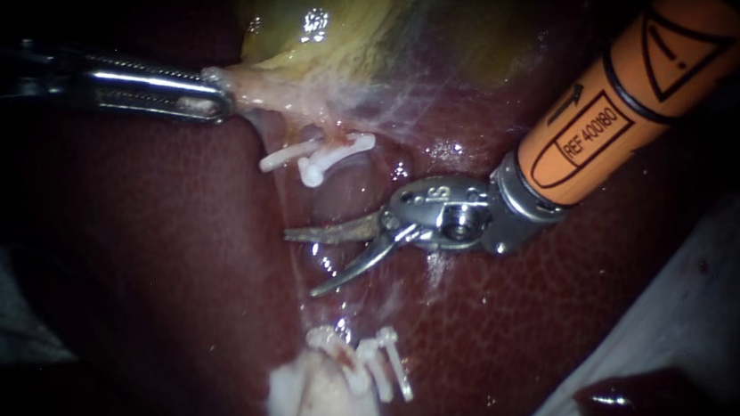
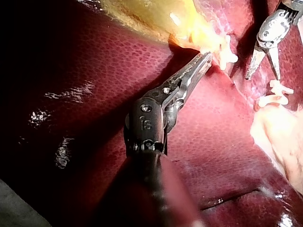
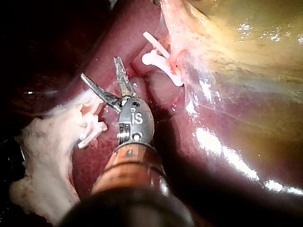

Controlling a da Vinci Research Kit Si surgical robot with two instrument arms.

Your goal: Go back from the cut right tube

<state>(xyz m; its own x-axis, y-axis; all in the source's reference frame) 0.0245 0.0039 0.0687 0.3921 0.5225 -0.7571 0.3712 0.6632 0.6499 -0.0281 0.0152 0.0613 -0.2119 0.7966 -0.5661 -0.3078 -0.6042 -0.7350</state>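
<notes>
Right instrument (image 1: 301,265): pincer is a pair of blades, spread wide, nothing between them. It sits in the gap where the cut tube (image 1: 333,135) is divided.

Upper stump hangs off the gallbladder (image 1: 341,27) with the upper clips (image 1: 321,157) on it. Lower stump sits in the pale tissue with the lower clips (image 1: 374,365).

Key relation: the shaft enters from the upper right and the blade tips point away from it, toward endoscope left. The upper blade lies roughly level, just under the upper clips. The lower blade angles down toward the lower clips. Both clip groups are near the tips but not touching.

My read: the exit line is straight back along the shaft axis, up and right over the liver (image 1: 161,243). Closing the blades first would cut the risk of snagging a clip.

Left instrument (image 1: 217,101): pincer clamped on the gallbladder's pale neck tissue, pulling toward endoscope left. It is farther from the cut and probably just holds.
</notes>
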